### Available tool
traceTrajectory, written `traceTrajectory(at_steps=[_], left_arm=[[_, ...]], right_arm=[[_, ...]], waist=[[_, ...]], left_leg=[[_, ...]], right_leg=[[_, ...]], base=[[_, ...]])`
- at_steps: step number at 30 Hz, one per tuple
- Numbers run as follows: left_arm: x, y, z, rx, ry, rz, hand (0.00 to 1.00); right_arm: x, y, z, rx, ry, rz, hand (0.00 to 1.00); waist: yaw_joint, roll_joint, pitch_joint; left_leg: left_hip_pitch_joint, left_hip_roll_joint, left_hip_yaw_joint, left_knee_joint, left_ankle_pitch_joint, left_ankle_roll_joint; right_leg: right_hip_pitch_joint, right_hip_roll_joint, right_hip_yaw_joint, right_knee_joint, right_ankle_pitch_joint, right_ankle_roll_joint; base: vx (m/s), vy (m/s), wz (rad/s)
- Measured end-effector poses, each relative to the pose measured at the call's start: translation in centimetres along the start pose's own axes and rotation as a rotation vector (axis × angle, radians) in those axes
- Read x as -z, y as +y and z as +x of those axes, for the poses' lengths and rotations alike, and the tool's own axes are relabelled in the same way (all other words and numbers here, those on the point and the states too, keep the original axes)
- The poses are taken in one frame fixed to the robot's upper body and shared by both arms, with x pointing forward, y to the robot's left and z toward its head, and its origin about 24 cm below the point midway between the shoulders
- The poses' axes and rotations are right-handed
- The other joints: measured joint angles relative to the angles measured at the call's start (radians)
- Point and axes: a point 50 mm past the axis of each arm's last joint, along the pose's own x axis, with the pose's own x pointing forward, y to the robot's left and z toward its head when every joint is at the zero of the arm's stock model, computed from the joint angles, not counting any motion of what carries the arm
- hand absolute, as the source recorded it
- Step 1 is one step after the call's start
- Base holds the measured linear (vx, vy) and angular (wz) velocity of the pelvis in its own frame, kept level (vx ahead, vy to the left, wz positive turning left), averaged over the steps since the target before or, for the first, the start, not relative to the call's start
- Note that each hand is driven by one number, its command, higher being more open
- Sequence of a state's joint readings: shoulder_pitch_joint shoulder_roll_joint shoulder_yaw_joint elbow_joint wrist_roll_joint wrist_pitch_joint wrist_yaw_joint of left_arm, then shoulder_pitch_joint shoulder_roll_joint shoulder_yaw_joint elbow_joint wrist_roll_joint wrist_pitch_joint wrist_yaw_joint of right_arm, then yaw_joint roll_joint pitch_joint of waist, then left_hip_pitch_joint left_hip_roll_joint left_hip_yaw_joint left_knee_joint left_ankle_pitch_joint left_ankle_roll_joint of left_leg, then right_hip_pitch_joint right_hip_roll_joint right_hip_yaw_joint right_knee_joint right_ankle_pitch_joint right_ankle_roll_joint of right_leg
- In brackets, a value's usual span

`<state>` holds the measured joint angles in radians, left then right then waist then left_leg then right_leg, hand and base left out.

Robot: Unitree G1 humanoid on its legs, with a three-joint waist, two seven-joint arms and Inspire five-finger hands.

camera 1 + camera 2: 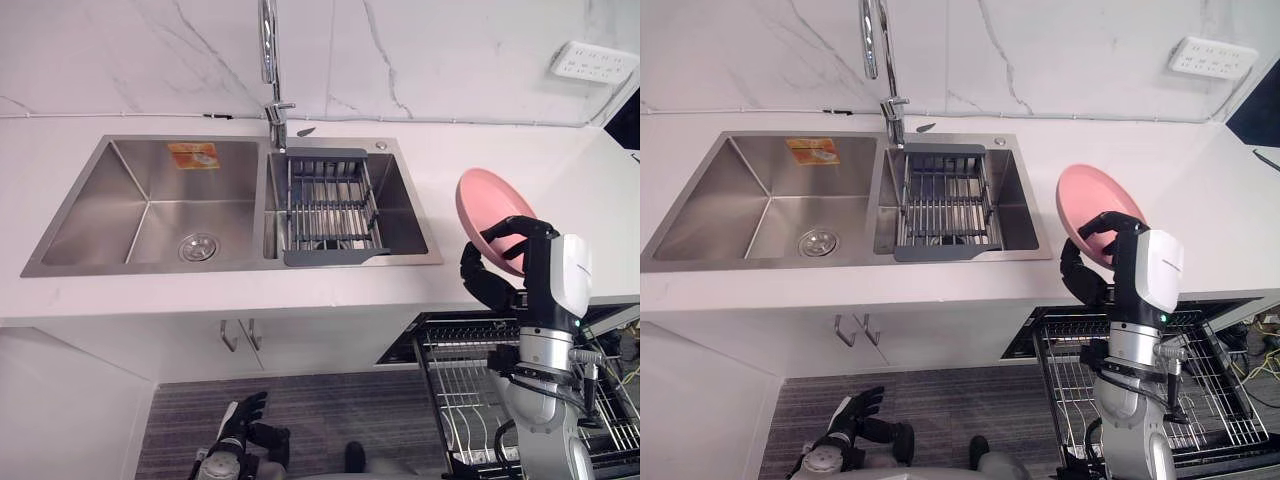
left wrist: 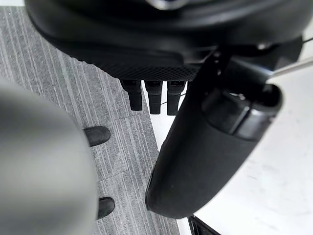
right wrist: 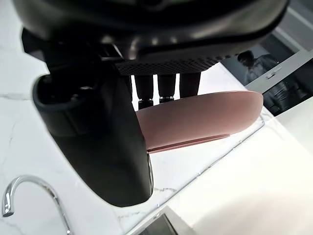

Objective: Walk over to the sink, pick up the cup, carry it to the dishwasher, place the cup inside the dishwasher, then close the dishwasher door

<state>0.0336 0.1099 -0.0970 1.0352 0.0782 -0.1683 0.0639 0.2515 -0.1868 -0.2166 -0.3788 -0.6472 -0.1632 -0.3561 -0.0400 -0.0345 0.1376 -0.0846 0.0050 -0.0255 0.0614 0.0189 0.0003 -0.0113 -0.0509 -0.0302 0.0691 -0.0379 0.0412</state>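
A pink shallow dish [image 1: 488, 203] is held tilted on edge above the white counter, right of the sink. My right hand [image 1: 487, 278] is shut on it, fingers curled over its lower rim. In the right wrist view the dish [image 3: 205, 120] shows its underside past the fingers [image 3: 166, 88] and thumb [image 3: 98, 127]. Below it, the dishwasher's wire rack [image 1: 465, 385] is pulled out. My left hand [image 1: 243, 415] hangs low over the grey floor, open and holding nothing; its fingers [image 2: 154, 95] are straight.
The steel double sink [image 1: 150, 200] has a grey drainer rack [image 1: 330, 205] in its right basin and a faucet [image 1: 270, 60] behind. A wall socket [image 1: 592, 62] sits at the back right. White cabinet doors lie under the counter.
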Motion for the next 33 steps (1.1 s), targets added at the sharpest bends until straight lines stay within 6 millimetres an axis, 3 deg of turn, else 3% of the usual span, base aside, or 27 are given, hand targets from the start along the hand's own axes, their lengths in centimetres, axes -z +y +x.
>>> traceTrajectory(at_steps=[3,7,12,14,15,18,19,20,21,24,26,33], left_arm=[[-0.2,-0.4,0.0,0.007,-0.005,-0.004,0.90],[-0.2,-0.5,0.0,0.011,-0.010,0.000,0.90],[-0.6,-0.1,0.1,-0.011,-0.026,-0.022,0.90],[-0.7,0.3,0.1,-0.029,-0.032,-0.039,0.90],[-1.0,0.4,0.3,-0.039,-0.037,-0.053,0.90],[-1.1,0.8,0.3,-0.061,-0.037,-0.073,0.90],[-1.2,0.9,0.3,-0.062,-0.041,-0.072,0.90],[-1.2,1.1,0.3,-0.065,-0.044,-0.070,0.90],[-1.0,0.8,0.3,-0.060,-0.035,-0.070,0.90],[-0.5,0.3,0.1,-0.047,-0.018,-0.075,0.90],[-0.4,0.3,0.1,-0.045,-0.014,-0.071,0.90],[0.2,-0.5,-0.2,-0.011,-0.001,-0.037,0.90]], right_arm=[[0.0,-0.1,0.1,0.004,-0.005,-0.003,0.30],[0.2,-0.1,0.0,0.005,0.013,-0.009,0.30],[0.5,0.9,0.8,-0.004,0.042,-0.005,0.30],[0.6,1.5,1.3,-0.009,0.059,-0.005,0.30],[0.7,1.8,1.6,-0.015,0.064,-0.009,0.30],[0.5,2.9,1.7,-0.059,0.046,-0.023,0.30],[0.5,3.1,1.7,-0.082,0.029,-0.038,0.30],[0.5,3.2,1.7,-0.090,0.018,-0.046,0.30],[0.9,3.3,1.9,-0.115,0.008,-0.073,0.30],[2.4,3.3,1.8,-0.149,0.048,-0.126,0.30],[3.0,3.0,1.6,-0.149,0.067,-0.145,0.30],[4.4,2.6,0.2,-0.175,0.132,-0.164,0.30]], waist=[[0.000,0.022,0.013],[-0.009,0.025,0.014],[-0.002,0.015,0.037],[-0.003,0.016,0.060],[0.002,0.019,0.074],[0.008,0.009,0.081],[0.015,-0.001,0.076],[0.022,-0.005,0.073],[0.021,0.014,0.072],[0.020,0.039,0.052],[0.017,0.040,0.048],[0.000,0.057,0.027]], left_leg=[[-0.018,-0.002,0.005,0.065,-0.040,-0.010],[-0.038,-0.007,0.018,0.082,-0.050,0.001],[-0.044,0.014,0.173,0.161,-0.112,0.031],[-0.046,0.036,0.239,0.205,-0.138,0.045],[-0.045,0.059,0.286,0.212,-0.145,0.055],[-0.028,0.086,0.370,0.214,-0.168,0.052],[-0.021,0.086,0.396,0.224,-0.181,0.041],[-0.021,0.083,0.406,0.234,-0.190,0.036],[-0.020,0.083,0.374,0.241,-0.185,0.019],[-0.001,0.080,0.327,0.189,-0.172,0.009],[0.002,0.079,0.318,0.166,-0.161,0.005],[0.069,0.049,0.272,0.108,-0.142,0.003]], right_leg=[[-0.038,0.002,0.031,0.068,-0.038,0.003],[-0.089,0.012,0.097,0.084,-0.038,0.006],[-0.136,0.039,0.269,0.078,0.013,0.033],[-0.144,0.014,0.210,0.071,0.002,-0.017],[-0.164,-0.016,0.103,0.121,-0.017,-0.050],[-0.195,-0.071,-0.067,0.337,-0.069,-0.039],[-0.157,-0.079,-0.083,0.297,-0.102,-0.028],[-0.137,-0.079,-0.082,0.244,-0.115,-0.004],[-0.118,-0.059,-0.072,0.190,-0.082,0.013],[-0.087,-0.021,-0.036,0.083,-0.018,0.008],[-0.069,-0.011,-0.031,0.034,0.013,0.008],[0.013,-0.023,-0.035,-0.036,0.024,0.019]], base=[[-0.08,0.001,-0.25],[-0.03,0.016,-0.50],[0.01,0.078,-1.08],[-0.05,0.072,-1.09],[-0.09,0.087,-1.05],[-0.05,0.038,-0.88],[0.01,-0.039,-0.74],[0.01,-0.068,-0.71],[0.03,-0.049,-0.51],[0.07,-0.039,-0.45],[0.09,-0.024,-0.23],[0.06,0.020,0.03]])
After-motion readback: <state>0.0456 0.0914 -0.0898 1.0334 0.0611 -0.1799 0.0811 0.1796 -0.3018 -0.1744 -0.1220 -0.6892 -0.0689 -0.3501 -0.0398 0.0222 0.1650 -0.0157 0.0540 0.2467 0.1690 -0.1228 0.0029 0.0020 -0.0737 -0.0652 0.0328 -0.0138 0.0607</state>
